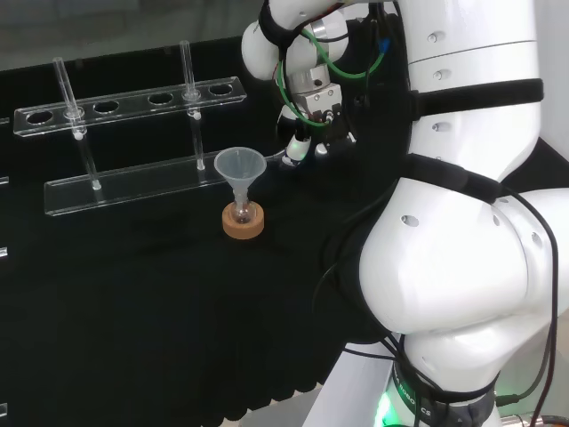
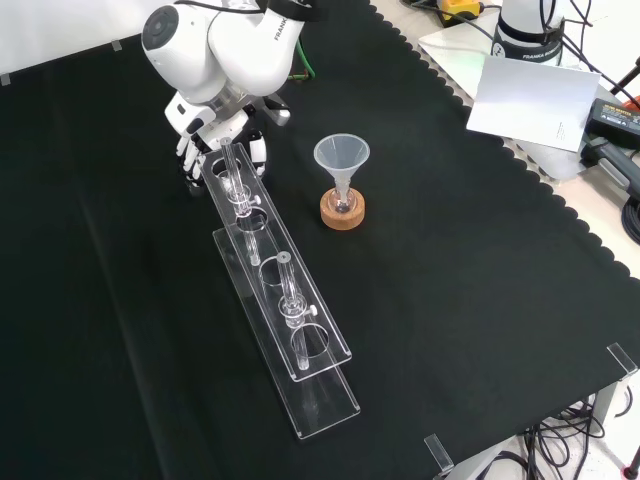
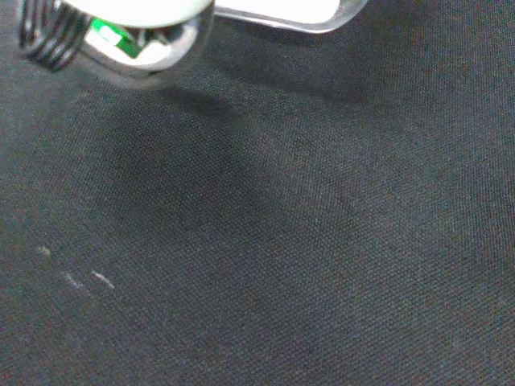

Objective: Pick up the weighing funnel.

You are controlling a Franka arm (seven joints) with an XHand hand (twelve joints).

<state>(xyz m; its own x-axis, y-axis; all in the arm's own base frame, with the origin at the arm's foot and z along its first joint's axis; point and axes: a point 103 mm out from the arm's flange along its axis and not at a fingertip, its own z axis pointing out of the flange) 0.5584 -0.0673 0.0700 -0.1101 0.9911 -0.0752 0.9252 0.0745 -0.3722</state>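
Observation:
My hand (image 2: 215,135) hangs low over the black cloth at the far end of the clear tube rack (image 2: 285,320) in the front view. Its fingers (image 2: 190,152) point down, spread and fairly straight, with nothing plainly between them. In the head view the hand (image 1: 300,144) is just right of the rack's (image 1: 133,182) end and right of the funnel. The wrist view looks close onto bare cloth, with a blurred part of the hand (image 3: 121,36) and a clear edge (image 3: 282,12) that I cannot identify.
The big funnel (image 1: 240,167) stands mouth up in a small flask on a cork ring (image 1: 243,224); in the front view the funnel (image 2: 341,155) is right of the hand. Two glass tubes (image 1: 188,76) stand in the rack. The arm's white links (image 1: 462,231) fill the head view's right.

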